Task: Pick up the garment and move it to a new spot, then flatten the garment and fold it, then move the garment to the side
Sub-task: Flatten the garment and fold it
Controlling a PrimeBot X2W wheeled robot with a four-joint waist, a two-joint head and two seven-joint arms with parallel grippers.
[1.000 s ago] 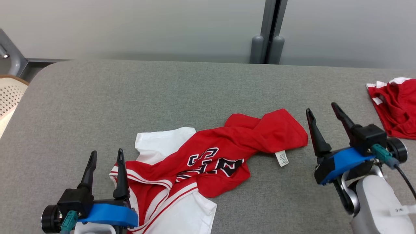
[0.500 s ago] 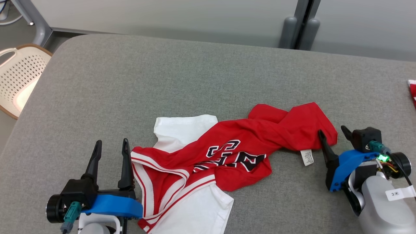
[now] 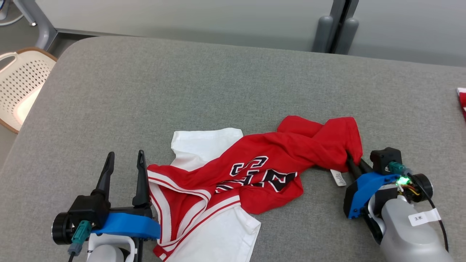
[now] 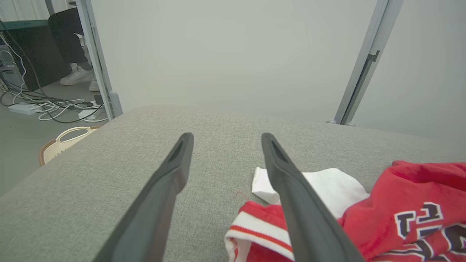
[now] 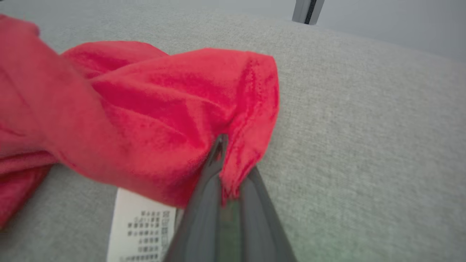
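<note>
Right gripper (image 3: pixel 353 162) is clamping its two dark fingers on the red hem corner of the garment (image 3: pixel 255 163); in the right wrist view the cloth is bunching between the nearly closed fingers. Garment, a red-and-white jersey with dark lettering, is lying crumpled across the middle of the grey padded table (image 3: pixel 218 83), red part running toward the right, white part spreading toward the near edge. White care label (image 3: pixel 338 178) is sticking out from under the red cloth, just beside the right fingers. Left gripper (image 3: pixel 125 155) is standing released, fingers spread, nothing between them, its inner finger just beside the striped trim at the garment's left end; touching or not, cannot tell. Cream perforated basket (image 3: pixel 18 83) is sitting off the table's far left corner.
</note>
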